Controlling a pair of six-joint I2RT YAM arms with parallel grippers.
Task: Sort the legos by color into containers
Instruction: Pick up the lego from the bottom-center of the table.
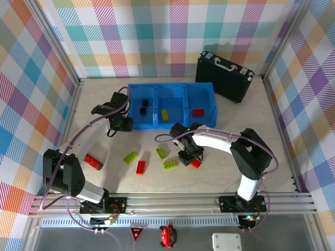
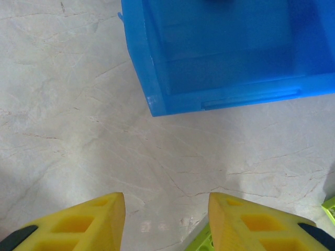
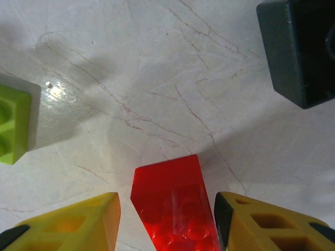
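- My right gripper [image 3: 166, 201] straddles the red lego [image 3: 170, 183], jaws apart, not yet pinching.
- I should centre on it, then squeeze squarely across its sides before lifting.

High rear overhead view, two close downward wrist views, tabletop [image 1: 261, 136] shared

Loose legos [image 1: 131, 157] before the containers [image 1: 172, 86]

Left arm [image 1: 65, 175], right arm [image 1: 214, 140]: white links, black joints, lilac cables [image 1: 163, 137] (seemingly sleeved); yellow fingers [image 2: 99, 219], black at the outer ends.
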